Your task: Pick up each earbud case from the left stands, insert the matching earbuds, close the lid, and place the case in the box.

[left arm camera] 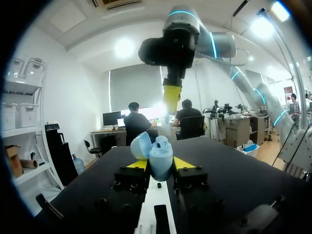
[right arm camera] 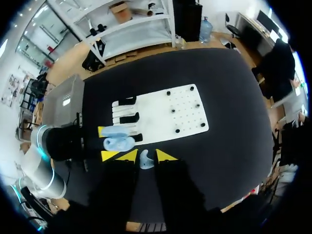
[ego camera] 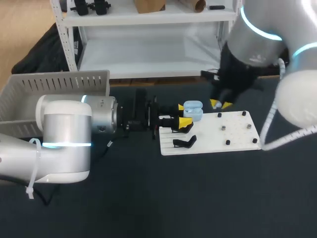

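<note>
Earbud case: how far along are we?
Done: the blue earbud case is off its stand, lid open, clamped in the left pincer. In hand: the right pincer holds an earbud close by. Left: inserting it, closing the lid, placing the case in the grey box.

Pinched between the left gripper's (left arm camera: 161, 165) yellow tips: a light blue earbud case (left arm camera: 159, 157), lid up. Just above it, the right gripper (left arm camera: 171, 105) pointing down.

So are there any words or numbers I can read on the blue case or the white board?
None. The blue earbud case, the earbud, the white board and the grey box show no writing that can be read.
</note>
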`<state>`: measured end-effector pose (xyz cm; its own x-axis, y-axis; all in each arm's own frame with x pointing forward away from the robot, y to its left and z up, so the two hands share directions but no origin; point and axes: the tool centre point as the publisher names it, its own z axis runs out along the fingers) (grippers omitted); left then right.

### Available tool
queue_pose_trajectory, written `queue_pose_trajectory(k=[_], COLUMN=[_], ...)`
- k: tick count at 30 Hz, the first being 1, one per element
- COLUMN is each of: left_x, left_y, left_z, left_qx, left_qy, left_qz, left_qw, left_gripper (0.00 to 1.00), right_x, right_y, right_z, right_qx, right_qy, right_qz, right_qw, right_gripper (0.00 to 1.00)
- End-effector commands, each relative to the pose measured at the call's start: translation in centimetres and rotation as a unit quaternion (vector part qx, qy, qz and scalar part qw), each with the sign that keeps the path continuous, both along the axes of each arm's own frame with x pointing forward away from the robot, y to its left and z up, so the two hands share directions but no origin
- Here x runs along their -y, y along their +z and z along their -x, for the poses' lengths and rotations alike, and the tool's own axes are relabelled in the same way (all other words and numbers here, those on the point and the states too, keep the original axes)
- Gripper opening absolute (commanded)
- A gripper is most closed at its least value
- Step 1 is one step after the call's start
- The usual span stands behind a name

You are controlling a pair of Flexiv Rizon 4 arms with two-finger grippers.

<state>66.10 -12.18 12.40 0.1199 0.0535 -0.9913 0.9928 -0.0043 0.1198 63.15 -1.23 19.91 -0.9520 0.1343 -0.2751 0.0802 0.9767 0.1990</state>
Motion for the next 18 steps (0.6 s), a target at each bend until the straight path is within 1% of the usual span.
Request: queue_pose_trajectory(k=[1, 4, 7, 18], left_x=[0.1, 0.1, 0.1, 0.1], left_y=[0.0, 0.0, 0.0, 0.0], left_z=[0.1, 0.1, 0.1, 0.1], left_qx=[0.001, 0.001, 0.001, 0.001], left_qy=[0.003, 0.003, 0.003, 0.003], left_qz=[0.000, 0.000, 0.000, 0.000], left_qw=[1.000, 1.000, 1.000, 1.000], left_gripper=[0.00, 0.00, 0.00, 0.00], right_x=[-2.1, -3.2, -3.7, -3.7], right_y=[0.8, 0.8, 0.7, 0.7], right_z=[-0.5, -0.4, -0.3, -0.3], right_qx=[-0.025, -0.032, -0.033, -0.033], right_qy=[0.021, 0.048, 0.062, 0.062], right_qz=[0.024, 0.036, 0.042, 0.042], right_qw=[0.999, 0.998, 0.997, 0.997], right_gripper=[0.00, 0.00, 0.00, 0.00])
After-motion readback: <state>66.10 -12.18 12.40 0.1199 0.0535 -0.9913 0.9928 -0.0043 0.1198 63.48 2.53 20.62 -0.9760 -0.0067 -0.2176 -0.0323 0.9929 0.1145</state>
